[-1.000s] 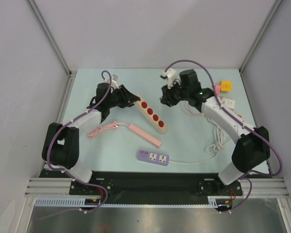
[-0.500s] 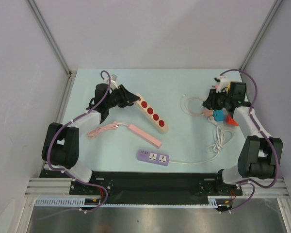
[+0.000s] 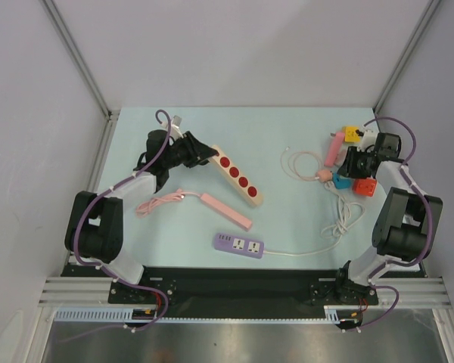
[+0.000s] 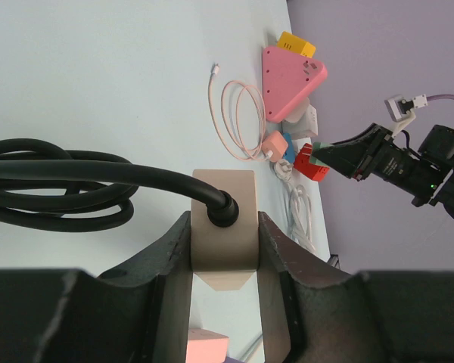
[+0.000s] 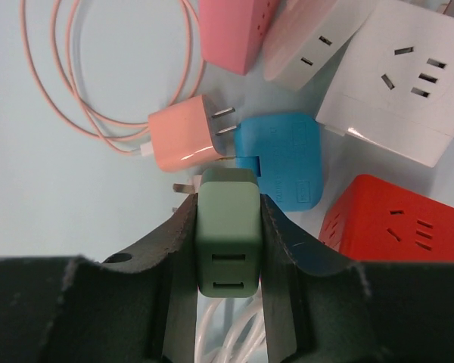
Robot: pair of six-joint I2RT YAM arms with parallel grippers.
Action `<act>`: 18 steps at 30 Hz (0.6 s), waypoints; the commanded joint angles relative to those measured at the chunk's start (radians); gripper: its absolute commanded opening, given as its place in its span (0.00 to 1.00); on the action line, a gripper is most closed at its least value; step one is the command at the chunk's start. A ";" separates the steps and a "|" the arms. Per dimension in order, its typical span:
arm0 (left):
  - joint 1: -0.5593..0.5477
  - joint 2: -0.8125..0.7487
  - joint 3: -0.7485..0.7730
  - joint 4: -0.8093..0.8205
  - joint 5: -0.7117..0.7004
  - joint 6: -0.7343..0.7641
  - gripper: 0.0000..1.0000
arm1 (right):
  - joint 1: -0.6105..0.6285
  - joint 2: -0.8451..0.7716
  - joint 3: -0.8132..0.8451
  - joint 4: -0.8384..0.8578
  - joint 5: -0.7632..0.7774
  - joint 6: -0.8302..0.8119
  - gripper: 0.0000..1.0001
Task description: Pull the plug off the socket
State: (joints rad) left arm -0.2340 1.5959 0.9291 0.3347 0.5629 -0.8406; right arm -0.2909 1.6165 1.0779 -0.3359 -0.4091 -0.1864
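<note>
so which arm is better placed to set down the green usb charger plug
Right. The right claw is shut on the green usb charger plug, beside the blue adapter; the left claw grips the beige power strip's cable end.

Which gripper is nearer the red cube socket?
Right. The right gripper, shut on the green adapter, sits just beside the red cube socket; the left gripper is far across, clamped on the beige power strip.

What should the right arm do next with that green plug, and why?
Probably open the right end effector and release it: the green plug is already out of the beige power strip and is held right beside the blue adapter.
</note>
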 commanded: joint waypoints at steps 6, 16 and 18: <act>0.010 -0.062 0.013 0.127 0.055 -0.040 0.00 | -0.005 0.062 0.057 0.003 0.021 -0.030 0.29; 0.010 -0.056 0.013 0.129 0.055 -0.034 0.00 | 0.013 0.080 0.093 -0.009 0.027 -0.048 0.59; 0.010 -0.062 0.013 0.129 0.052 -0.028 0.00 | 0.013 0.048 0.091 -0.012 0.029 -0.062 0.63</act>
State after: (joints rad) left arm -0.2325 1.5959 0.9287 0.3515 0.5808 -0.8490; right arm -0.2832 1.7130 1.1347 -0.3458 -0.3912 -0.2203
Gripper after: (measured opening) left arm 0.380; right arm 0.612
